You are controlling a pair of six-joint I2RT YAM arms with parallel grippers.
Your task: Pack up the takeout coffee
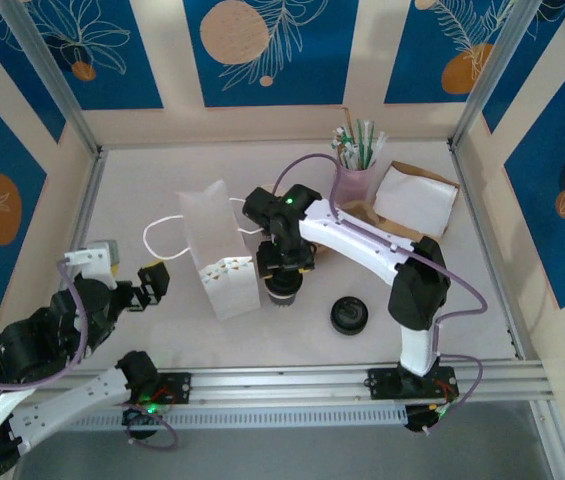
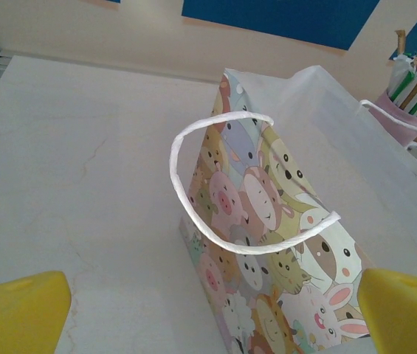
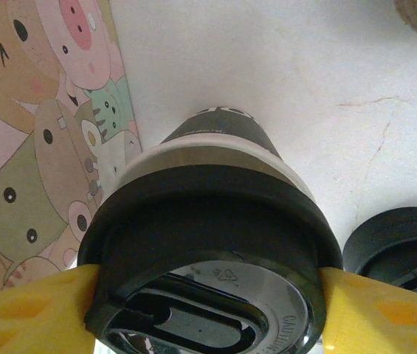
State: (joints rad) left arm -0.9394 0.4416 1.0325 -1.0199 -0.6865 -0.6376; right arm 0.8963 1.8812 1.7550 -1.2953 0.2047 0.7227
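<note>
The takeout coffee [image 3: 208,221], a small disposable paper cup with a dark sleeve and a round black plastic lid, is placed near the middle of the pale tabletop [image 1: 142,180]. It is just to the right of the white paper gift bag printed with cartoon animals [image 1: 217,255]. It is pinched by the right gripper [image 3: 208,317], whose yellow fingers [image 3: 31,310] are pressed against opposite sides of the lid's rim. Whether the cup's base rests on the tabletop or hangs just clear of it cannot be made out.

The left gripper [image 2: 208,317] is spread wide with nothing between its fingertips, and is faced toward the bag's looped white cord handle [image 2: 215,184].

The cup is judged light, though any filling is hidden and would add weight and a risk of spilling. The thin paper wall would likely buckle under a hard squeeze. The lid is stiffer, but it is smooth and only snapped on, so a hold on the lid alone could slip or pull it off. A firmer hold is expected just under the lid, where the rolled rim stiffens the wall. The cup should be kept upright throughout.
</note>
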